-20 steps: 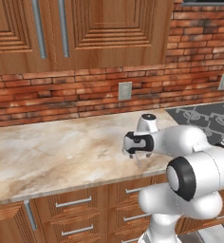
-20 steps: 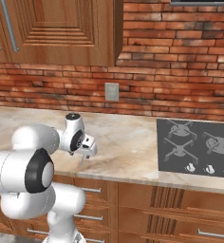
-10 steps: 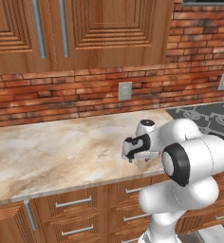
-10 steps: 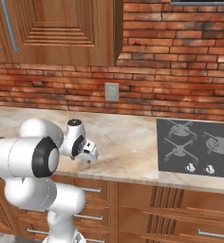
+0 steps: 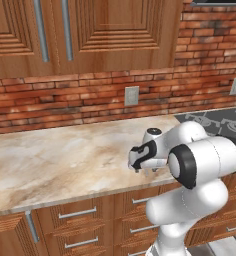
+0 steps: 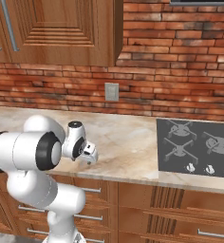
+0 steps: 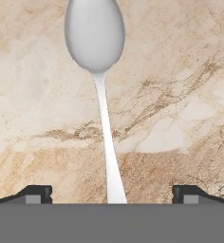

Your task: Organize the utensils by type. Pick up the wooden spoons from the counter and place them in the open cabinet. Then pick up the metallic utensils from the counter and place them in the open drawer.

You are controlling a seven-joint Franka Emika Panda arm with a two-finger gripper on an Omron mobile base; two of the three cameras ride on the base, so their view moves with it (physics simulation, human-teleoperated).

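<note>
Step in hand: approach to pick metal spoon [image 7: 100,71]. Spoon lies flat on worktop [image 7: 180,95], handle running between jaws, bowl ahead. Gripper [image 7: 112,193] low over worktop near front edge, jaws wide apart, empty. Next, by judgement: descend, centre on slim handle, close; thin handle may slip.

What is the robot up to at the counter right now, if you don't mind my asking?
The arm has lowered its gripper over a grey metal spoon lying flat on the marble counter. The jaws are wide open, one on each side of the spoon's handle, and nothing is gripped yet. It looks set to close on the handle. The stovetop sits to the right.
</note>
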